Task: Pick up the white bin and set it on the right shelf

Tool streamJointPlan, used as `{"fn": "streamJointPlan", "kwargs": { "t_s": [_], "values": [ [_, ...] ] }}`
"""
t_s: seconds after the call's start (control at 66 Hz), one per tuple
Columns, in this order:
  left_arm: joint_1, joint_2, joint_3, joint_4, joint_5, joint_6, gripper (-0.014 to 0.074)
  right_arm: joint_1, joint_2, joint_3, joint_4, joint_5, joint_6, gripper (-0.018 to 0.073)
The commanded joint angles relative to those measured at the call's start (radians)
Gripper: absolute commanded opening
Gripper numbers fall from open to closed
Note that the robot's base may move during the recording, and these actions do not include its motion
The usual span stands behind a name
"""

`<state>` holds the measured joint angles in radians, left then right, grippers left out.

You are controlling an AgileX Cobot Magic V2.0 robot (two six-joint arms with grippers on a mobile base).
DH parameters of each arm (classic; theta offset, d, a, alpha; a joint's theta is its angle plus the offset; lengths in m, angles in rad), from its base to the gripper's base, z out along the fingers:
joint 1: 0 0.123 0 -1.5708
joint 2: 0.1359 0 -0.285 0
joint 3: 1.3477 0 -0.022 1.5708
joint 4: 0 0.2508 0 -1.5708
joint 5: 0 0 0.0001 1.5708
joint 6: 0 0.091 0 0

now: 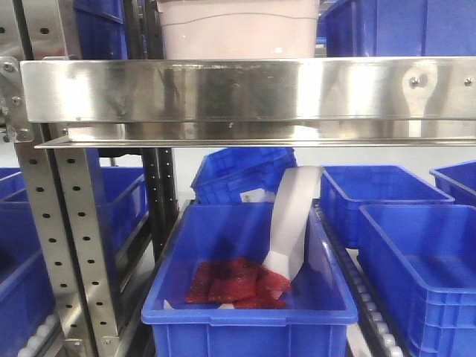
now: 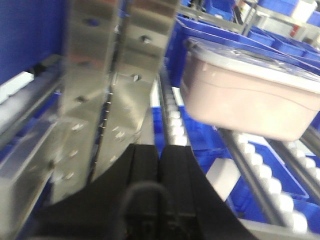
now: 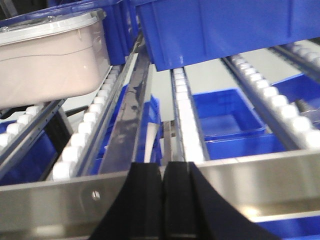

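Stainless-steel racking with perforated upright posts (image 1: 74, 245) fills the front-facing view, blue open plastic crates (image 1: 249, 297) being ranged on the roller levels below. A shiny horizontal front beam of the right shelf (image 1: 245, 93) is seen across the top, and the large pale pinkish-white plastic bin (image 1: 238, 30) is set on that level behind the beam, near its middle (only the lower wall is shown). Red packets (image 1: 236, 282) and a white curved strip (image 1: 291, 219) are seen in the nearest crate.

From the left wrist view, the white bin (image 2: 250, 95) is shown resting on the white rollers (image 2: 260, 165) beside the steel posts (image 2: 107, 75); the left gripper (image 2: 159, 165) is seen with its black fingers pressed together, holding nothing.

From the right wrist view, the bin (image 3: 47, 55) lies at the shelf's far left on the rollers (image 3: 82, 137), just beside a blue crate (image 3: 225, 30); the right gripper (image 3: 163, 180) is likewise closed and empty, over the front beam (image 3: 250, 185).
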<state>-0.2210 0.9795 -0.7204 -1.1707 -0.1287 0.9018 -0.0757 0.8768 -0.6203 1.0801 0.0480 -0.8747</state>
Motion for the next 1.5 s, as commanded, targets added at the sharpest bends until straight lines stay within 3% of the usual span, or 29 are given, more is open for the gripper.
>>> {"fn": "streamJointPlan", "kwargs": {
  "t_s": [0.0,0.091,0.364,0.561,1.41,1.486],
  "values": [
    [-0.01,-0.117,0.056,0.011,-0.041,0.0,-0.0118,-0.002,-0.107,0.041,-0.003,-0.059,-0.02,0.006],
    [-0.01,-0.24,0.151,0.011,-0.045,0.0,-0.0118,-0.002,-0.221,0.11,-0.003,-0.048,-0.02,0.0055],
    [-0.01,-0.555,0.349,0.011,-0.047,0.0,-0.0117,-0.002,-0.517,0.229,-0.003,0.156,-0.019,0.0055],
    [-0.01,-0.702,0.409,0.008,-0.032,0.0,-0.0117,-0.002,-0.642,0.241,-0.003,0.132,-0.019,0.0057],
    [-0.01,-0.723,0.411,0.008,-0.028,0.0,-0.0117,-0.002,-0.643,0.241,0.002,0.099,-0.019,0.0057],
    [-0.01,-0.723,0.411,0.008,-0.028,0.0,-0.0117,-0.003,-0.643,0.252,0.002,0.027,-0.019,0.0057]
  ]
}}
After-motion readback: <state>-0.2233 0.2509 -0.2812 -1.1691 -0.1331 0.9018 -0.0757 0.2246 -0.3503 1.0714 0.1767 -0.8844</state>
